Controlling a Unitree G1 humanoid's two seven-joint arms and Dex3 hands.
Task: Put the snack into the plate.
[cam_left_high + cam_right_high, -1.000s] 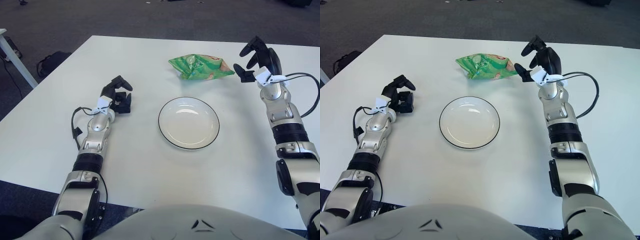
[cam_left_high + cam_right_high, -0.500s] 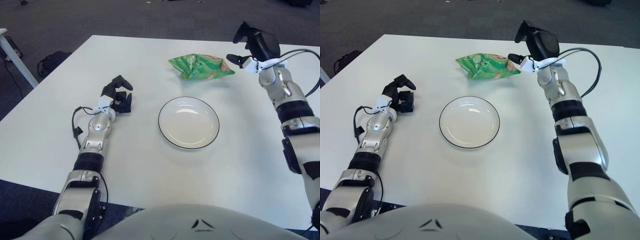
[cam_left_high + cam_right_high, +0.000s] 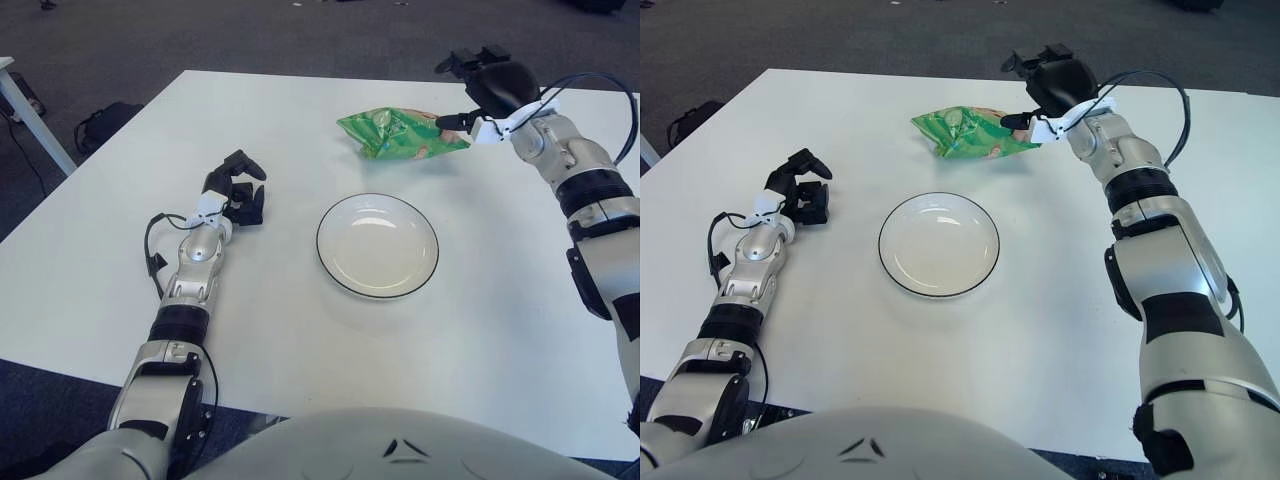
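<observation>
Head stereo pair looks down, sharing the table (image 3: 250, 330).

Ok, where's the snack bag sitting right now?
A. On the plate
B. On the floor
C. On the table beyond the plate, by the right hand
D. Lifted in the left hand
C. The green snack bag lies on the white table past the empty plate, with the right hand at its right end; whether it has gripped the bag yet is unclear. The left hand rests far off on the left.

snack (image 3: 402, 133) — green crinkled bag, lying flat | plate (image 3: 377, 246) — white, dark-rimmed, empty, nearer than the bag
</observation>
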